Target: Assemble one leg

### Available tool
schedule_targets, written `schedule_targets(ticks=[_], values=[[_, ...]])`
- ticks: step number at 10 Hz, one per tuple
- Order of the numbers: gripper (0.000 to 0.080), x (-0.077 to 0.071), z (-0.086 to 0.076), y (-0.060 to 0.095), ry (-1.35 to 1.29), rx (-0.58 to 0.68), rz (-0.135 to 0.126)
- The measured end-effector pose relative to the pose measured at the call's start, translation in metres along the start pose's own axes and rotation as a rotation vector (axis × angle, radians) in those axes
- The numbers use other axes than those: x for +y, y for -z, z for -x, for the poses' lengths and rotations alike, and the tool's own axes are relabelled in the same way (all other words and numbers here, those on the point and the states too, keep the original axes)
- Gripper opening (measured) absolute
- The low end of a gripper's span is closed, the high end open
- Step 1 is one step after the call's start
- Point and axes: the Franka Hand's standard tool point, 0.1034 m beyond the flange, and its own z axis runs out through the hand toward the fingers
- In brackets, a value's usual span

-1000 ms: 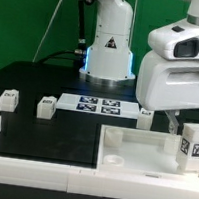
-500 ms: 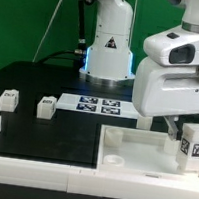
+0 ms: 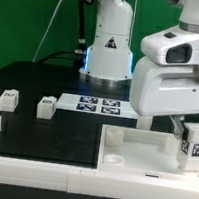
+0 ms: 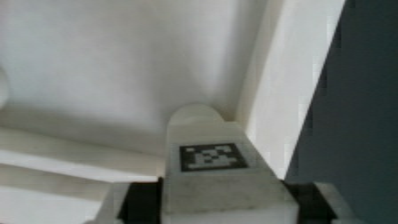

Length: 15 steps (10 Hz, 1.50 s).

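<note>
- The gripper [image 3: 192, 137] is closed on the leg [image 3: 195, 150] and holds it.
- In the exterior view, the leg is at about 3 o'clock, close to the edge of the picture.
- The leg stands up straight, and its black-and-white tag faces the camera.
- The leg is over the near right corner of the big white tray panel [image 3: 136, 152]. I cannot tell if it touches the panel.
- In the wrist view, the leg [image 4: 214, 140] sits in the gripper [image 4: 217, 195], with one of the fingers [image 4: 139, 203] on each side of it.
- There, white panel shows behind the leg.
- The big white arm [image 3: 170, 81] fills the exterior view from 1 to 3 o'clock.
- On the black table [image 3: 53, 137], the first spare leg [image 3: 7, 100] lies at 9 o'clock.
- The second spare leg [image 3: 45, 106] lies near it, a bit closer to the middle.
- The marker board [image 3: 99, 106] lies flat near the middle of the picture, between the spare legs and the arm.
</note>
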Motion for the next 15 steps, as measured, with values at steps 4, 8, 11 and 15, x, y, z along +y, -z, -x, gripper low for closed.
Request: schedule_targets(ticks=[4,8,11,15], values=[[0.0294,0.000,0.001,-0.003,-0.397,0.018,-0.016],[0.0295,-0.006,-0.002,-0.004,-0.992,0.042,-0.038],[0.0295,-0.010,-0.002,-0.005,-1.202,0.034,-0.031],[0.0633,-0.010,-0.002,-0.003,-0.986,0.033,-0.025]])
